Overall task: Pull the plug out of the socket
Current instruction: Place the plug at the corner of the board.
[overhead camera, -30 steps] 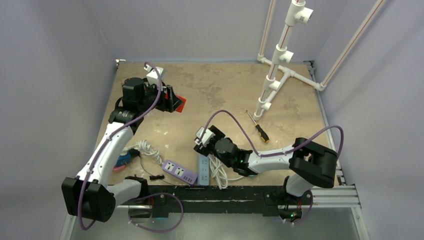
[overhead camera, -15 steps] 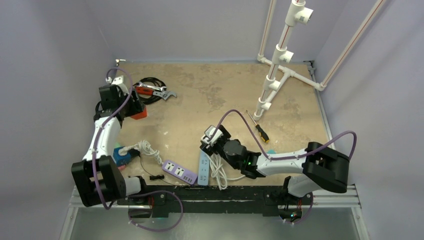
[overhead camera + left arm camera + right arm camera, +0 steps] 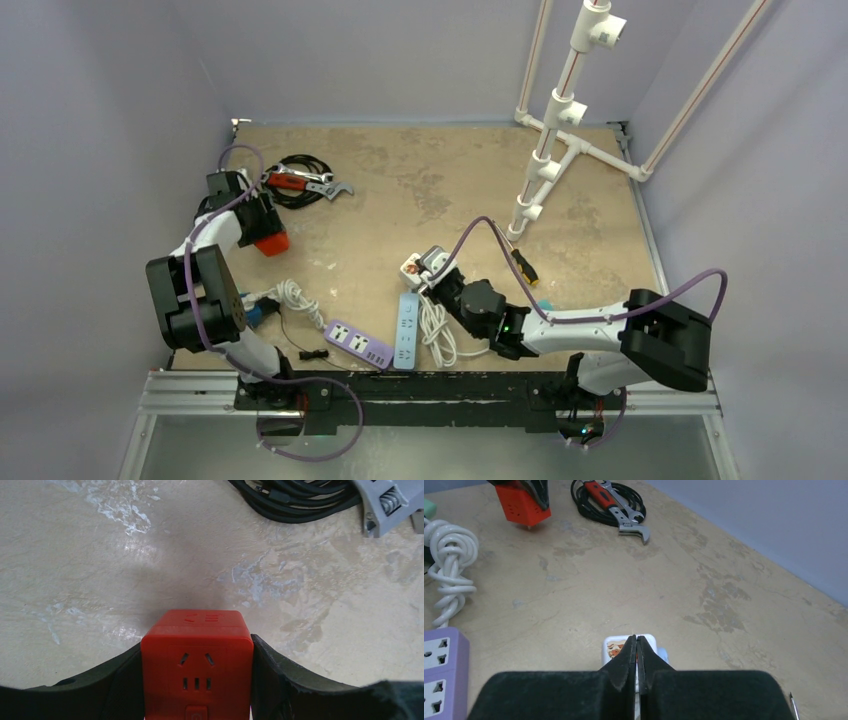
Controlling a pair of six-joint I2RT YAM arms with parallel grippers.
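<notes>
Left gripper (image 3: 265,235) clamps the red socket cube (image 3: 196,670) from both sides, far left; the frame cuts off the cube's near edge. Right gripper (image 3: 636,645) has its fingers pressed flat together with nothing between them. White plug (image 3: 614,647) sits mid-table just past the tips, mostly hidden. Can't tell if they touch it, or what it's plugged into.

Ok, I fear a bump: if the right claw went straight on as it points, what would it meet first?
Probably the white plug, just beyond the shut tips of the right claw; depth is unclear.
</notes>
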